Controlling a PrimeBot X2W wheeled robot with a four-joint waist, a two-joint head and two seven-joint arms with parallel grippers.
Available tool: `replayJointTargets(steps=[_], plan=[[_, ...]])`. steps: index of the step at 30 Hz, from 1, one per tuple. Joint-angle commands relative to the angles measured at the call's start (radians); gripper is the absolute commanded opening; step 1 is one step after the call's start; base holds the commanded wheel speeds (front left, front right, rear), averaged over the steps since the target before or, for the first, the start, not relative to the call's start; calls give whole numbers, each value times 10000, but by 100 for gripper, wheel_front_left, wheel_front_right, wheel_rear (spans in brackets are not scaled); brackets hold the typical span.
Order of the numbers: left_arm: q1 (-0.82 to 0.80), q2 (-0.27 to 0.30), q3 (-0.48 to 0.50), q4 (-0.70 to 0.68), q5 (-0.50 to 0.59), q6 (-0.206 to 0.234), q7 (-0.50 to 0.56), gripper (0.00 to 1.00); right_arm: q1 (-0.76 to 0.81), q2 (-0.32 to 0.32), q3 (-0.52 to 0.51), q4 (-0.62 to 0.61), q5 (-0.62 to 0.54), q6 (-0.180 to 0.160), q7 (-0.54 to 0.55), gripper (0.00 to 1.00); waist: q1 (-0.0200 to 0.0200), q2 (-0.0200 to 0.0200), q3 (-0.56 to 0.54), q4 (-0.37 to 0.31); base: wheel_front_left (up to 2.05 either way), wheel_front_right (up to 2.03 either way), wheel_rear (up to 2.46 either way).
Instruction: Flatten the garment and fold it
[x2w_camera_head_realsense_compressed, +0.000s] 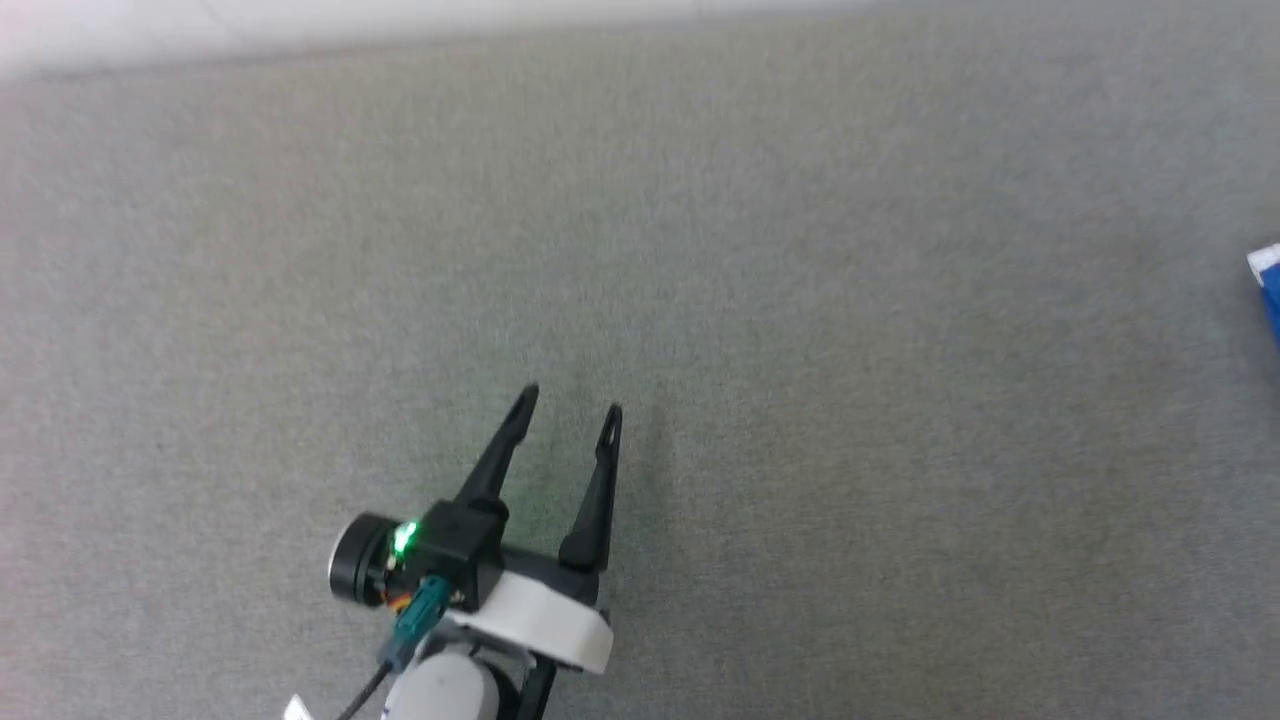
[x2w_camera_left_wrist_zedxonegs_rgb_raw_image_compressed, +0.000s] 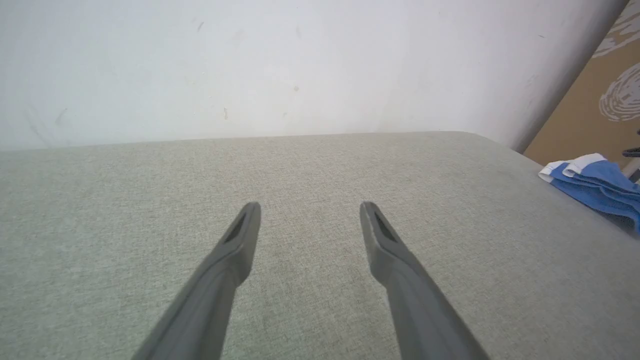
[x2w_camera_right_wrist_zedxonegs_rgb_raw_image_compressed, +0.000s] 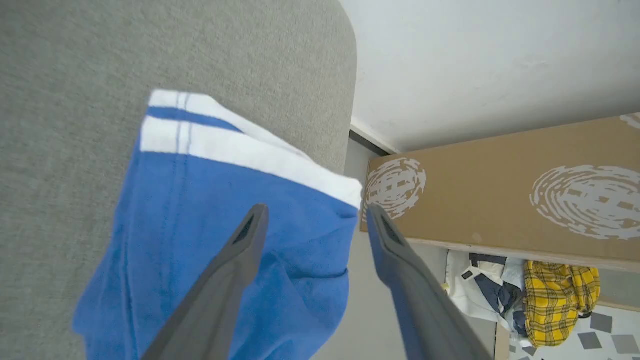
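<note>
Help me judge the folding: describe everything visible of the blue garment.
The garment is bright blue, soft-looking fabric with two broad white bands at one end. It lies in loose layers on the grey surface by its rounded corner, one side seemingly overhanging the edge. The right gripper hangs open over it; contact unclear.

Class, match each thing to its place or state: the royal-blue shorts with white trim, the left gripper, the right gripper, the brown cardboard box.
Things
1. soft royal-blue shorts with white trim bands
2. left gripper, two long dark fingers
3. right gripper, two long dark fingers
4. brown cardboard box with white swirl prints

Places or states
A. open over bare grey fabric surface
B. open over blue cloth
C. lying at the surface's edge
D. by the white wall, off the surface

Pairs: 1-C, 2-A, 3-B, 4-D
</note>
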Motion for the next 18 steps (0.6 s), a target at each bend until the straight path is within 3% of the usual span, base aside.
replayJointTargets(steps=[1, 6, 11, 18], plan=[[200, 7, 57, -11, -67, 79, -47, 100, -193, 105, 48, -179, -7, -11, -65, 100, 2, 0, -1475, -205, 0, 0, 0], [853, 7, 310, -112, -223, 287, -47, 100, -207, 551, -257, -910, 353, -11, -817, 100, 2, 0, -2347, -185, 0, 0, 0], [1325, 7, 792, -183, -410, 425, -47, 100, 337, 1369, -1266, -1582, 485, -11, -2111, 100, 2, 0, -2920, -83, 0, 0, 0], [1820, 11, 1707, -35, -345, 598, -47, 100, 2601, 3362, -4083, -2890, -201, -11, -3348, 100, 2, 0, -3499, 134, 0, 0, 0]])
